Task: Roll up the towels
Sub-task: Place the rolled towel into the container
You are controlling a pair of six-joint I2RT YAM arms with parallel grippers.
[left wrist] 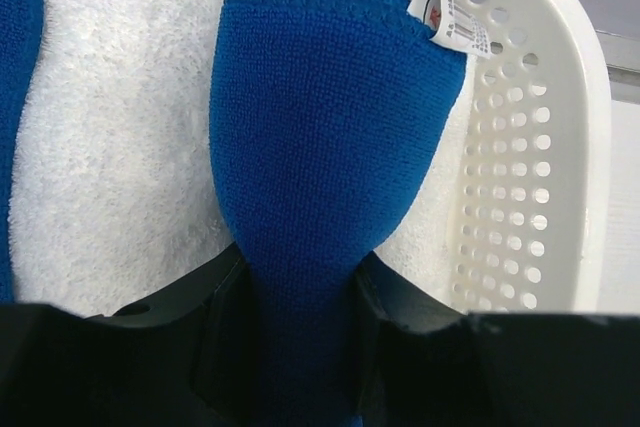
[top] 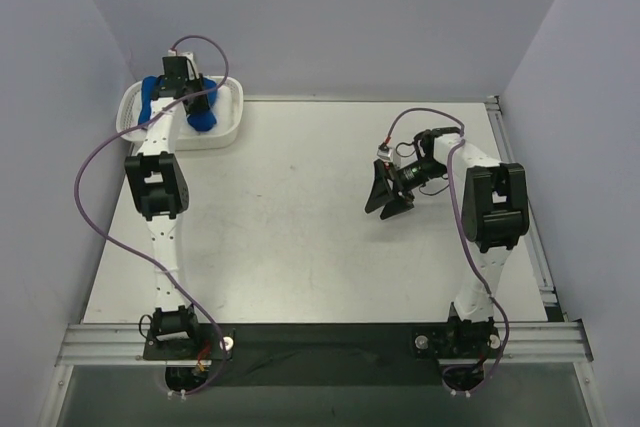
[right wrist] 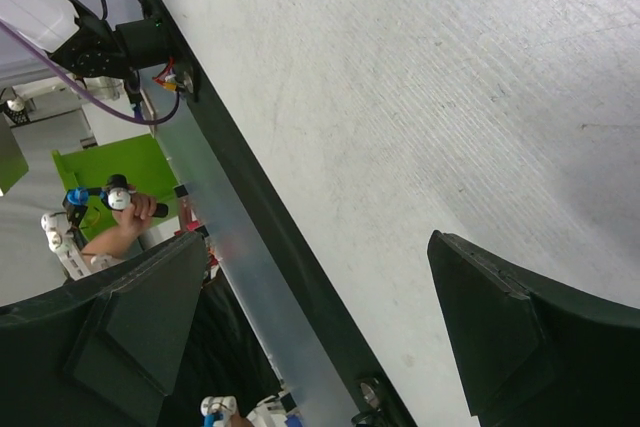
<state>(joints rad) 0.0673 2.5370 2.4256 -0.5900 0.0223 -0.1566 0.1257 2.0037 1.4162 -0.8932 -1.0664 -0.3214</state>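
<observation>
A rolled royal-blue towel (left wrist: 330,137) with a white care label hangs inside the white perforated basket (left wrist: 545,147), pinched at its near end between the black fingers of my left gripper (left wrist: 300,347), which is opening to let it go. From above, that gripper (top: 197,105) is over the basket (top: 228,127) at the table's back left, with the blue towel (top: 205,123) under it. Another blue towel (left wrist: 18,97) shows at the left edge, lying on white terry cloth (left wrist: 120,147). My right gripper (top: 388,202) hovers over the bare table right of centre, open and holding nothing.
White terry cloth lines the basket bottom. The basket's rim (left wrist: 590,77) curves round close on the right of the held towel. The table's near edge carries a metal rail (top: 320,339) with both arm bases. Purple cables (top: 95,197) loop beside the left arm.
</observation>
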